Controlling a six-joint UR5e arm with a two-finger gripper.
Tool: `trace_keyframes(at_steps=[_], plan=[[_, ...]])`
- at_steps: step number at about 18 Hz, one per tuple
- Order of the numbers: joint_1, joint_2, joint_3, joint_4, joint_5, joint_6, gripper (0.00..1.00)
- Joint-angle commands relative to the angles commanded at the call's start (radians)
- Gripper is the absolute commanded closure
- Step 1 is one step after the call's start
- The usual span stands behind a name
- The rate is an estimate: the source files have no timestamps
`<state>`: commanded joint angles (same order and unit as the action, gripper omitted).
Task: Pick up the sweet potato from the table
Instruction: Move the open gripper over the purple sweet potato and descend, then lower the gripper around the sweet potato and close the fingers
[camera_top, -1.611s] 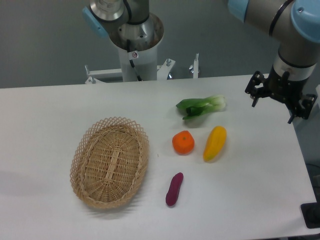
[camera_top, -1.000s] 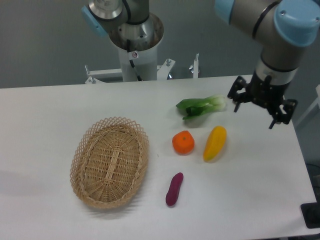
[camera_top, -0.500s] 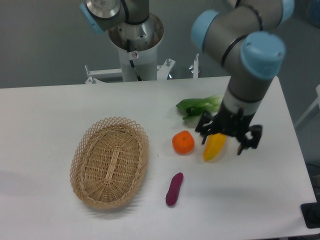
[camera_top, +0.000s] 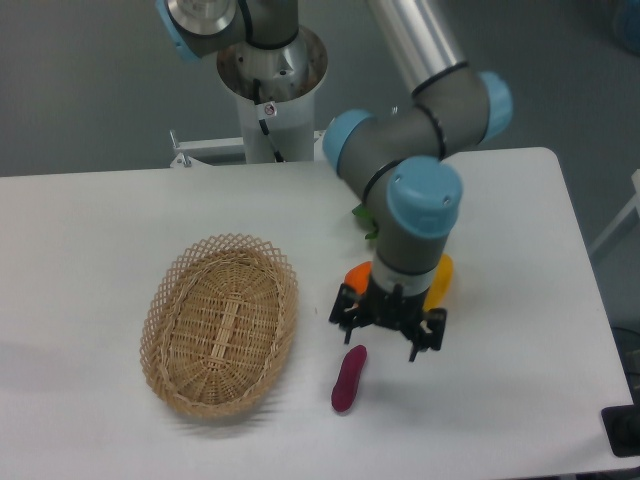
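Sweet potato (camera_top: 348, 379) lies untouched on white table (camera_top: 90, 250), at 3 o'clock of wicker basket (camera_top: 220, 325). Gripper (camera_top: 387, 328) hovers just above its top end at 12 o'clock, fingers spread, holding nothing; descent, grasp & lift all left, I judge.

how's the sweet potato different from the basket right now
The sweet potato is a slim, smooth, dark purple tuber; the basket is a wide oval of tan woven wicker, far larger. The sweet potato lies just below the gripper, whose fingers are spread, while the basket sits off to the side of it with nothing over it. The sweet potato is solid; the basket is hollow and holds nothing. Both rest on the white table, long axes running roughly front to back.
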<state>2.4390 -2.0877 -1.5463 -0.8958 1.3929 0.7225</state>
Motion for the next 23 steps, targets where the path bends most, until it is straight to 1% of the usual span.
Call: trace_keyframes(at_steps=[3, 5, 6, 10, 14, 19, 23], plan=[[-0.014, -0.031, 0.0, 0.002, 0.018, 0.0, 0.0], [-0.034, -0.046, -0.008, 0.005, 0.102, 0.009, 0.0], [-0.038, -0.051, -0.008, 0.018, 0.129, 0.014, 0.0], [-0.043, -0.069, -0.028, 0.069, 0.138, 0.011, 0.0], [-0.055, -0.081, -0.031, 0.086, 0.14, 0.003, 0.0], [-0.067, -0.092, -0.067, 0.143, 0.147, 0.003, 0.0], [-0.075, -0.104, -0.074, 0.149, 0.169, 0.003, 0.0]])
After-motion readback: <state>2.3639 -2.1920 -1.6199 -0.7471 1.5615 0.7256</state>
